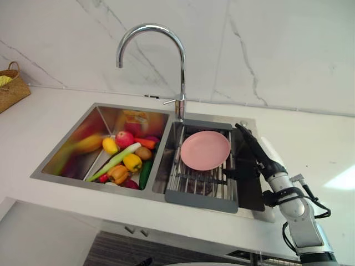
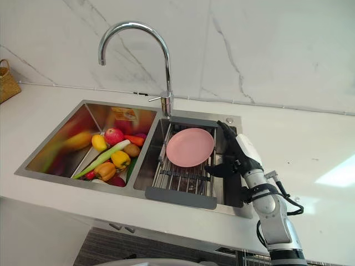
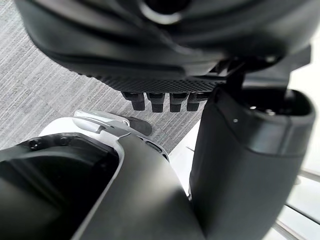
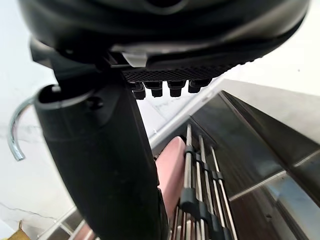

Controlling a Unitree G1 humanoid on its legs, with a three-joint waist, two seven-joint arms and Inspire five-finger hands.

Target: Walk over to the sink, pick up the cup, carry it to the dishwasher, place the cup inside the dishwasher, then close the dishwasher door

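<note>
Cannot place the cup: nothing cup-shaped to make out in either basin of the sink (image 1: 213, 118), so possibly hidden behind the right robot hand (image 1: 258, 155) at the sink's right rim. Holding nothing there, that right robot hand, with fingers stretched straight toward the sink's back edge and thumb spread sideways toward the right basin; a wide-open, ready pose, likely for reaching in and closing round something. Lying in the sink's right basin on a drain rack (image 1: 199, 185), a pink plate (image 1: 204, 150), raised on the bars presumably so that water can run off. Piled in the sink's left basin against the dividing wall: a red apple (image 1: 124, 138), a yellow pepper (image 1: 132, 162), an orange pepper (image 1: 117, 174), a carrot (image 1: 145, 143), a long green leek (image 1: 113, 160) laid slantwise and a dark cucumber (image 1: 145, 173), touching one another and out of the rack's way. Arching up from the sink's back rim above the divide, a chrome tap (image 1: 181, 72). Well left of the sink on the white worktop (image 1: 310, 138), a wicker basket (image 1: 11, 88). Hanging away from the sink over grey floor (image 3: 50, 85), the left robot hand (image 3: 160, 55), fingers relaxed, empty, idle. Judging from this: at the pick-up step, with finding the cup the first need and knocking the plate the chief risk.
</note>
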